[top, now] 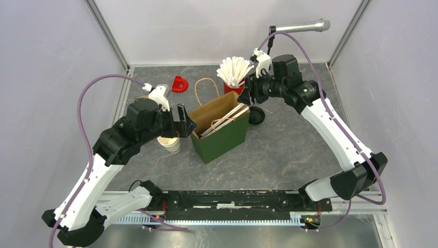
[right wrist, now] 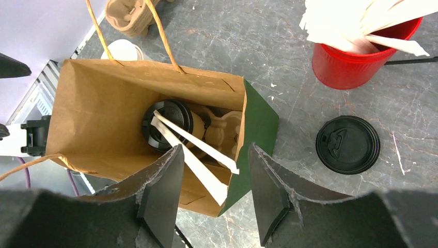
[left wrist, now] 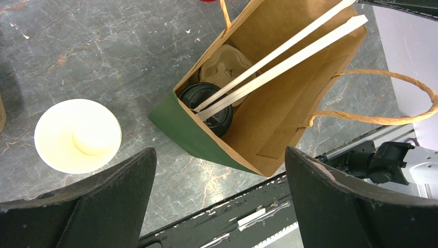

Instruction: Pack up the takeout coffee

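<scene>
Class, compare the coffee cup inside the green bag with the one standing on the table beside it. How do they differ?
The bagged cup wears its black lid; the table cup is open, its cream inside showing. The bagged cup sits in the pulp carrier; the table cup stands alone. Two white sticks lie across the bagged cup; nothing rests on the table cup. Both stand upright.

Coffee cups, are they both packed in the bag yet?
Halfway. One lidded cup is in the green bag with the carrier and two sticks. Left gripper and right gripper are open, holding nothing. The open cup needs the loose lid, then bagging.
</scene>
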